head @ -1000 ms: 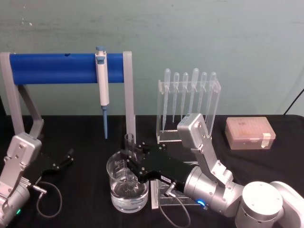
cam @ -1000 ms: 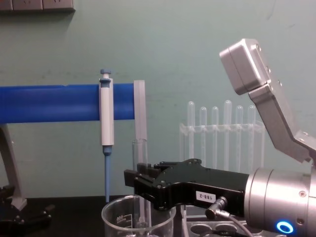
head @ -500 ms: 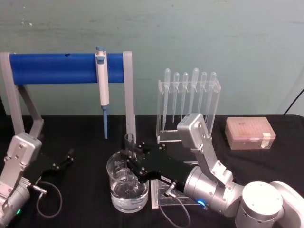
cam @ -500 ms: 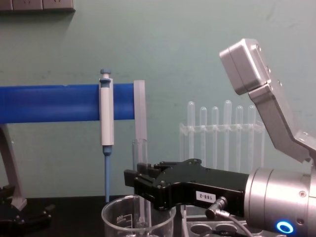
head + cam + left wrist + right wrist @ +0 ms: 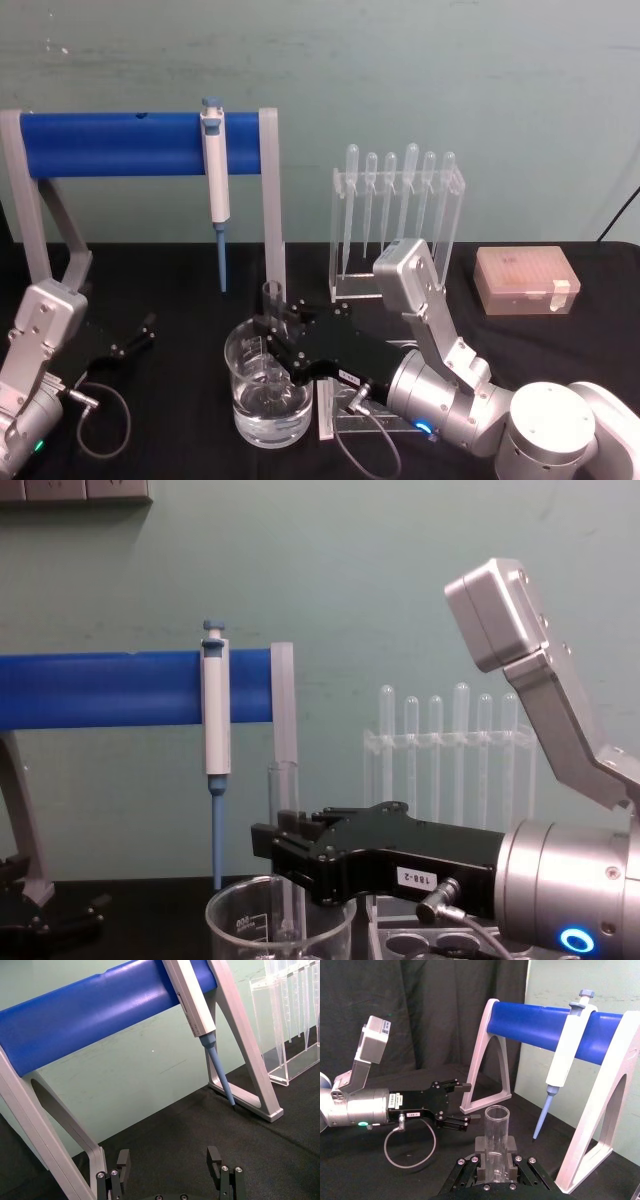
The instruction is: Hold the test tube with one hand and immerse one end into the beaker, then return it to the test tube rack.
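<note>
**The tube dips into the beaker**

The right gripper [image 5: 282, 846] reaches over the middle of the bench [image 5: 170, 270], near the front edge. Its jaws are clenched on the test tube [image 5: 283, 785]. The tube stands straight up. Its bottom part is down inside the beaker [image 5: 246, 405], and its open top pokes up above the jaws. There is water low in the beaker. I cannot tell if the tube's tip is wet yet.

I think this is the dipping step. To do it well, the gripper should go straight down slowly. It should hold the tube upright, away from the glass wall, and stop before the round tip bumps the beaker's floor. The grip needs to be firm, because smooth glass can slip. After that would come a straight lift and a short trip to the grey rack [image 5: 415, 943]. It sits just beside the beaker, on the side nearer the right edge.

The left gripper [image 5: 169, 1160] rests near the front left corner, jaws released, with nothing in them.

The bench has a black cloth on it. Toward the back edge stand a blue bar [image 5: 110, 143] on grey legs, with a pipette tool [image 5: 214, 180] hanging from it, and a clear stand of thin droppers [image 5: 400, 200]. A pink box [image 5: 525, 280] sits near the right edge. The wall [image 5: 400, 70] behind is pale green.
</note>
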Robot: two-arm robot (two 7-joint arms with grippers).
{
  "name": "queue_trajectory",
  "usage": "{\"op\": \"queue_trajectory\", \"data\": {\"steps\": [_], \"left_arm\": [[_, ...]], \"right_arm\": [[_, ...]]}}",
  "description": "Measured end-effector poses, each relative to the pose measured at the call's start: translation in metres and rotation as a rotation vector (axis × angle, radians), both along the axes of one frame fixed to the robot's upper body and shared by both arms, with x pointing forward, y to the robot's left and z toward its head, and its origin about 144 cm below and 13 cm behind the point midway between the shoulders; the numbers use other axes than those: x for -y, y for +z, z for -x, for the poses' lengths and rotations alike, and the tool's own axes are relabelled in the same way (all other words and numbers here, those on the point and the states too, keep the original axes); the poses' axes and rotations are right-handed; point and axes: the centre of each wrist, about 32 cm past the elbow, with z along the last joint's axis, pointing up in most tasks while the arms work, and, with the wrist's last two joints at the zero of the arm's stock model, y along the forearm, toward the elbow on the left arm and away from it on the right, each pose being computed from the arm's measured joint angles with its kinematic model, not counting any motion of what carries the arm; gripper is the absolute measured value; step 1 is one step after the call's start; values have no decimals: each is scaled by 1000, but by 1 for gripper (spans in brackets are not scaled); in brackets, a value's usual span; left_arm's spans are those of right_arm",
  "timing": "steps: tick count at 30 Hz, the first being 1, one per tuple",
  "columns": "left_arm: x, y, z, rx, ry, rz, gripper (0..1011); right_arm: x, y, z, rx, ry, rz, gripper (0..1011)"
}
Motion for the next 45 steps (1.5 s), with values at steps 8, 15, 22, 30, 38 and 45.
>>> {"op": "queue_trajectory", "data": {"steps": [8,15,22,30,38,45], "left_arm": [[0,0,0,0,0,0,1000],[0,0,0,0,0,0,1000],[0,0,0,0,0,0,1000],[0,0,0,0,0,0,1000],[0,0,0,0,0,0,1000],[0,0,0,0,0,0,1000]], "right_arm": [[0,0,0,0,0,0,227],[0,0,0,0,0,0,227],[0,0,0,0,0,0,227],[0,0,0,0,0,0,227],[0,0,0,0,0,0,227],[3,10,1,23,-2,-6,227]]}}
